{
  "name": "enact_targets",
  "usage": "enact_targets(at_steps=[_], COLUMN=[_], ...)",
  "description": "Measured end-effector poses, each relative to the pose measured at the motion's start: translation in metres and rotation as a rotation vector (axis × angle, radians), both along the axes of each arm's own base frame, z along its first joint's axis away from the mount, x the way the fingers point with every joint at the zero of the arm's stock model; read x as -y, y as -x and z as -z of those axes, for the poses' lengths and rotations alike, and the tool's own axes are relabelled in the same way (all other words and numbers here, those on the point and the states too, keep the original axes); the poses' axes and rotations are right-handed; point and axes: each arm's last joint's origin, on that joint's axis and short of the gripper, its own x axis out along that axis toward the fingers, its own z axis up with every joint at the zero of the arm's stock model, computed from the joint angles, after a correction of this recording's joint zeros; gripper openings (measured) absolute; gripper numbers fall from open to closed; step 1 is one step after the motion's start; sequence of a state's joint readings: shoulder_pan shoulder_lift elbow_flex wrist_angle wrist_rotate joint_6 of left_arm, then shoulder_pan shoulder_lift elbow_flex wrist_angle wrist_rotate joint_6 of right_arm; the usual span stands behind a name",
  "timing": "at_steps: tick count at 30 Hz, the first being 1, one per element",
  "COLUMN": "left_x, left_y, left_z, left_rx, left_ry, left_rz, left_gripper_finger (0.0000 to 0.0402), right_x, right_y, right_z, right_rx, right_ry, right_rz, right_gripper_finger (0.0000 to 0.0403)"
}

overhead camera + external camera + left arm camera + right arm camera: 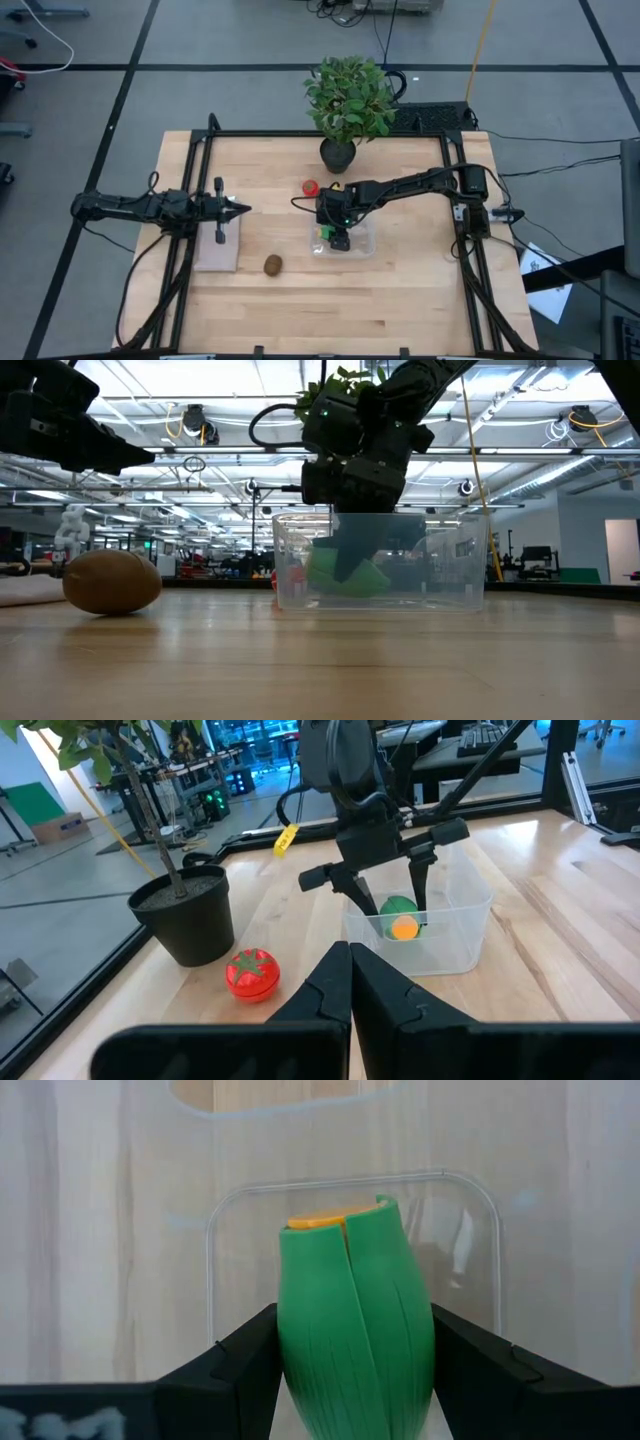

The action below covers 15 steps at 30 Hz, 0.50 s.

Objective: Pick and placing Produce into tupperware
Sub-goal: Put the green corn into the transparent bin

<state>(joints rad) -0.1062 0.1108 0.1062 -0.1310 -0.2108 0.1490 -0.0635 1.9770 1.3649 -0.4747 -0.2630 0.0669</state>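
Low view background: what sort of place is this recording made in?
Likely a robotics lab or workshop hall: a wooden table on a taped grey floor, exposed ceiling ducts and lights, and more benches and equipment behind.

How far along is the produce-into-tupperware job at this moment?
Nothing is released yet. In hand: the right gripper holds the green produce between its fingers, lowered inside the clear tupperware. Left: the red tomato sits on the table beside the plant pot, and the brown kiwi lies on the bare wood, both outside the container. The left gripper waits shut above the pale slab.
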Motion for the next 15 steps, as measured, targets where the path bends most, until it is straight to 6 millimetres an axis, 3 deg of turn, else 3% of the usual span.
enact_targets(at_steps=[15], left_x=[0.0], left_y=[0.0], left_z=[0.0], left_rx=[0.0], left_ry=[0.0], left_rz=[0.0], left_gripper_finger=[0.0003], right_x=[0.0002], right_y=[-0.0017], right_z=[0.0054], right_rx=[-0.007], right_ry=[-0.001], right_rz=[-0.003], right_gripper_finger=[0.0203])
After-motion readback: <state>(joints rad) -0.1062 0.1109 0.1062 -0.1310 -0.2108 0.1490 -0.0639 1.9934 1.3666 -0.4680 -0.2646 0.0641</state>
